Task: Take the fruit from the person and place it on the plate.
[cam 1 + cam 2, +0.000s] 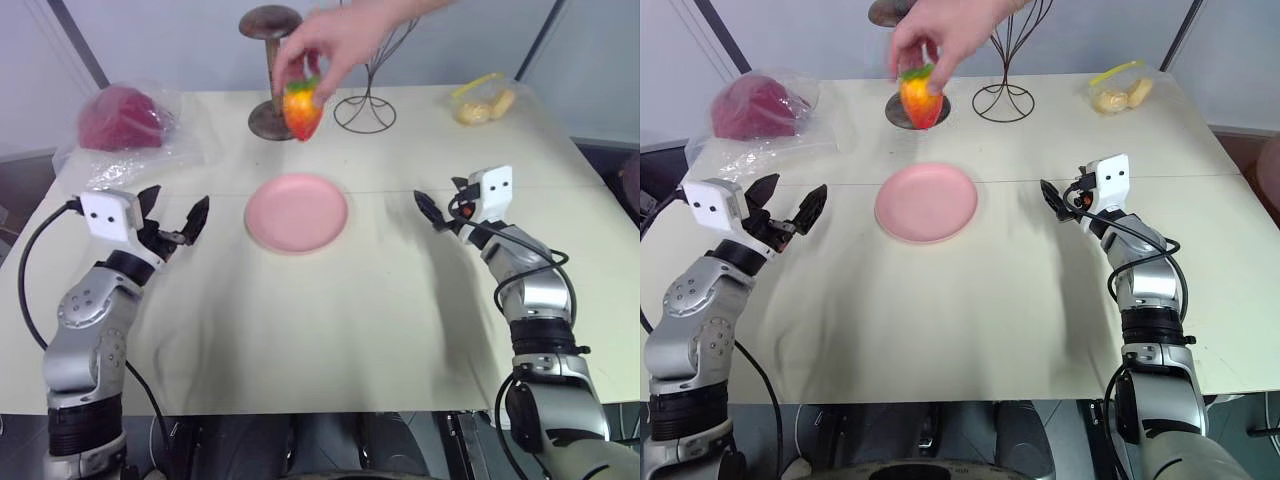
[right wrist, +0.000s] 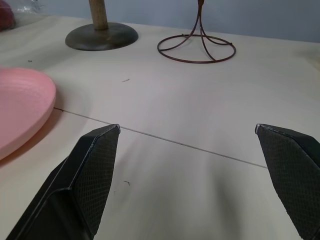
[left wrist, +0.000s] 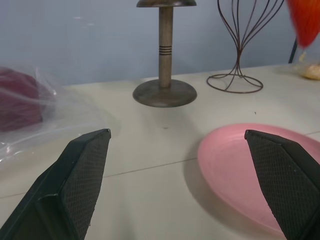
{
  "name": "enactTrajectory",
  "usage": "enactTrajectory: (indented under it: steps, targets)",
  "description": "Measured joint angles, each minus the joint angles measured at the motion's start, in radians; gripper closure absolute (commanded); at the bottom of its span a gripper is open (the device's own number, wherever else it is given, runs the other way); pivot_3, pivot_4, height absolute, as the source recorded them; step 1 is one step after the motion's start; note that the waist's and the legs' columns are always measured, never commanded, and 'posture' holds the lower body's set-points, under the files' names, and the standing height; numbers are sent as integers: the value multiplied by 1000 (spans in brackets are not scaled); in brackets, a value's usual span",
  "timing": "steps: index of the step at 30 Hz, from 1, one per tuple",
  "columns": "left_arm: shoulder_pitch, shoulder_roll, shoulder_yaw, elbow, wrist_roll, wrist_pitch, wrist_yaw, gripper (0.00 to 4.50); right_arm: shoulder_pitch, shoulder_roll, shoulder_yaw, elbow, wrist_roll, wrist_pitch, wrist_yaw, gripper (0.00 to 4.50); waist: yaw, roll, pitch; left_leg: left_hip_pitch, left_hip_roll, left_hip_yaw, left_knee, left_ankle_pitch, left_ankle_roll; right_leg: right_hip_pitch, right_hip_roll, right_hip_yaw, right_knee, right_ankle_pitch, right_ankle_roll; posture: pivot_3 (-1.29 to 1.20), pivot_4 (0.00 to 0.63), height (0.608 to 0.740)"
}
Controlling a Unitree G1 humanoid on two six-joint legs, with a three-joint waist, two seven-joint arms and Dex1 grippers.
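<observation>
Strawberry toy held above table, both grippers empty

Head views: strawberry toy (image 1: 303, 110) pinched in person's hand (image 1: 335, 40), above and beyond pink plate (image 1: 296, 212).
Left wrist: left gripper (image 3: 182, 165) fingers spread wide, plate ahead.
Right wrist: right gripper (image 2: 192, 165) spread, empty.

The fruit (image 1: 303, 112) is red-orange with a yellow patch and a green cap. The plate (image 1: 296, 212) is plain pink. The counter (image 1: 350, 310) is pale cream. The stand (image 1: 270, 65) is dark brown wood with thin dark rings on its stem. The wire rack (image 1: 366, 105) is dark brown. The bagged lump (image 1: 118, 118) is dark red; the bagged pieces (image 1: 482, 103) are yellow. Both hands' fingers (image 3: 75, 185) are black with a fine cross-hatch.
</observation>
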Motion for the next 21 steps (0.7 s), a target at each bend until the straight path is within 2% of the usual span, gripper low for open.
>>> enactTrajectory:
  steps: [6, 8, 12, 15, 17, 21]
  targets:
    - [-3, 6, 0, 6, 0, 0, -9, 0, 2, -1, 0, -3, 1, 1, 4, 69, 0, 0, 0, 0, 0, 0, 0, 0, 0, 0, 0, 0, 0, 0, 0, 0, 150, 740]
    - [-4, 7, 0, 7, 0, 0, -12, 0, 28, -18, 6, -43, 16, 10, 62, 69, 3, 0, 0, 0, 0, 0, 0, 0, 0, 0, 0, 0, 0, 0, 0, 0, 150, 740]
    - [-7, 15, 0, 14, 0, 0, -16, 0, 140, -155, 36, -278, 173, 177, 325, 69, 5, 0, 0, 0, 0, 0, 0, 0, 1, 1, 0, 0, 0, 0, 0, 0, 150, 740]
    - [-8, 21, -1, 16, 0, 0, -23, 0, 197, -282, 44, -441, 261, 316, 446, 69, 5, 0, 0, 0, 0, -1, 0, -3, 4, 2, 0, -1, -1, 0, 0, 0, 150, 740]
    - [-8, 25, 1, 21, -1, 1, -30, 0, 218, -364, 44, -515, 285, 382, 496, 69, 5, -1, 0, 1, 0, -2, 0, -3, 5, 3, 0, -1, -1, 0, 0, 0, 150, 740]
    - [-15, 25, -16, 26, 0, 4, -43, 0, 196, -348, 45, -546, 289, 417, 477, 69, 4, -1, -1, 3, 1, -2, 0, -3, 5, 5, 0, -1, -1, 0, 0, 0, 150, 740]
